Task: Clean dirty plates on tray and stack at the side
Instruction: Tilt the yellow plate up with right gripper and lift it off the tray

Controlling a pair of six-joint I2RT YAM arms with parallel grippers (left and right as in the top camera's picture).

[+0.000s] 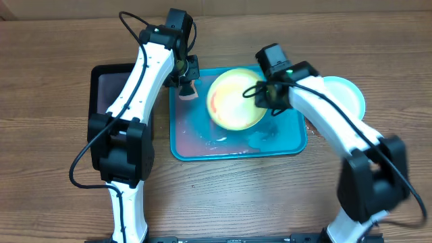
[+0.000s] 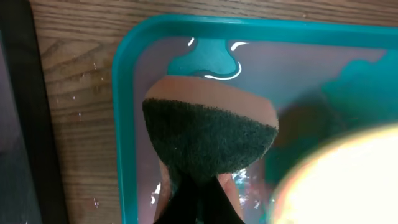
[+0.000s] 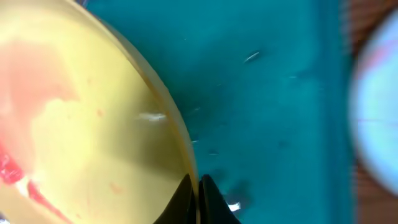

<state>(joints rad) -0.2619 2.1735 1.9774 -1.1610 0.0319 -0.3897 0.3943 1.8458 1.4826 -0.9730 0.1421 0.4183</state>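
Observation:
A pale yellow plate [image 1: 233,100] with red smears is held tilted above the turquoise tray [image 1: 236,145]. My right gripper [image 1: 264,93] is shut on the plate's right rim; in the right wrist view the fingers [image 3: 194,186] pinch the rim of the plate [image 3: 81,124]. My left gripper [image 1: 185,86] is shut on a sponge [image 2: 208,134] with a dark scouring face and orange back, over the tray's far left corner [image 2: 124,81], left of the plate. A light aqua plate [image 1: 344,94] lies on the table right of the tray.
A smaller black tray [image 1: 115,91] sits left of the turquoise tray. Water puddles lie on the turquoise tray floor [image 1: 260,138]. The wooden table [image 1: 54,169] surrounds both trays.

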